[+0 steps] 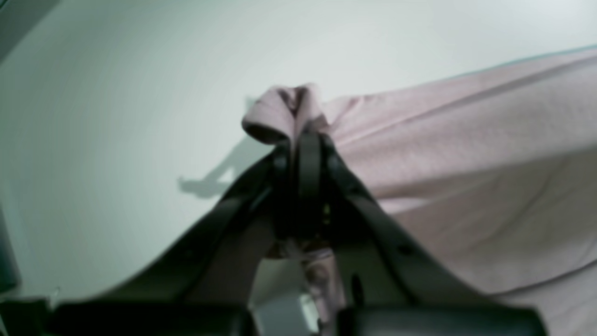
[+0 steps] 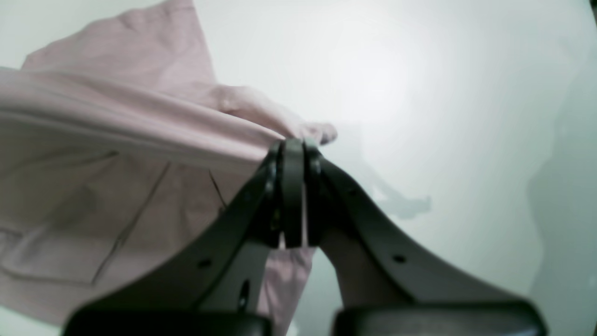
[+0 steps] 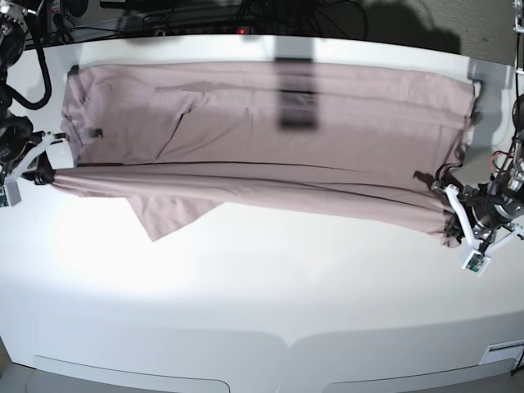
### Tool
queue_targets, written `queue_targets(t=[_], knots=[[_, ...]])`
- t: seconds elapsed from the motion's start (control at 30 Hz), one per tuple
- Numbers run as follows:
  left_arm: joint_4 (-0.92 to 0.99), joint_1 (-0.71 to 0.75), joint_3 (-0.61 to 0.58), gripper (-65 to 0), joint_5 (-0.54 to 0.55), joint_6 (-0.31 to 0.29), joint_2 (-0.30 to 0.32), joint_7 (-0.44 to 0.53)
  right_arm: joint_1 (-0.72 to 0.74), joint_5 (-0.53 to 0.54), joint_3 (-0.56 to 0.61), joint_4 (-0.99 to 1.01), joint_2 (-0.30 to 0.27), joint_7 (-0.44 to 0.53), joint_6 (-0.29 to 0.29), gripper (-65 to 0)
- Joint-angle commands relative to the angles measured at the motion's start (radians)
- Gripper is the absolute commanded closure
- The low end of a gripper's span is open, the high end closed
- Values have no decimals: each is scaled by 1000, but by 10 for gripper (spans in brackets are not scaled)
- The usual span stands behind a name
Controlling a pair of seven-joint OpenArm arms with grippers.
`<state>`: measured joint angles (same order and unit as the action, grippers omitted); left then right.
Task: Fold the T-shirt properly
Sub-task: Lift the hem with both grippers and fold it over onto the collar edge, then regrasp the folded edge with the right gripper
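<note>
The dusty pink T-shirt [image 3: 270,139] is stretched wide across the back half of the white table [image 3: 262,295]. Its near edge is lifted and pulled taut between both grippers. My left gripper [image 3: 449,201], at the right of the base view, is shut on a bunched corner of the T-shirt [image 1: 289,116]. At the left of the base view, my right gripper [image 3: 47,173] is shut on the opposite corner [image 2: 298,133]. A sleeve [image 3: 168,214] hangs down toward the front under the taut edge.
Black cables [image 3: 205,16] and equipment run along the table's far edge. A grey bracket [image 3: 490,75] lies at the front right corner. A dark blurred shadow [image 3: 295,94] lies across the shirt's middle.
</note>
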<state>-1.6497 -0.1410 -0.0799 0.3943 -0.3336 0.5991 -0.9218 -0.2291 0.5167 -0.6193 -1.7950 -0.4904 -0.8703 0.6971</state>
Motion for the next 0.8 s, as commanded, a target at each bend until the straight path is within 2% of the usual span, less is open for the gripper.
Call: queue_targets(t=[0.0,0.4,0.5,0.6,0.7,0.77], knots=[[-34,-19,9,0,-3,13,26,-7,-1,18,-19,-19,-22,19,1,0],[-98,16,9,0,-15,32,67,-88,-55,45,-40,-25,-22,14,1,0],[-98,69,9,0,-80,32,67,-37,-74,45,-40,-42,-21,16,1,0],[-98,130,9,0,-142,32,67,68,-76,45,-40,-58,-22,16,1,0],[-98,165,9,0,-139,32,66,135,-76,45,-40,-69,-22,13,1,0],[-98,169,9,0,-132,32,67,132,-77,45,-40,-69,-22,3,1,0]])
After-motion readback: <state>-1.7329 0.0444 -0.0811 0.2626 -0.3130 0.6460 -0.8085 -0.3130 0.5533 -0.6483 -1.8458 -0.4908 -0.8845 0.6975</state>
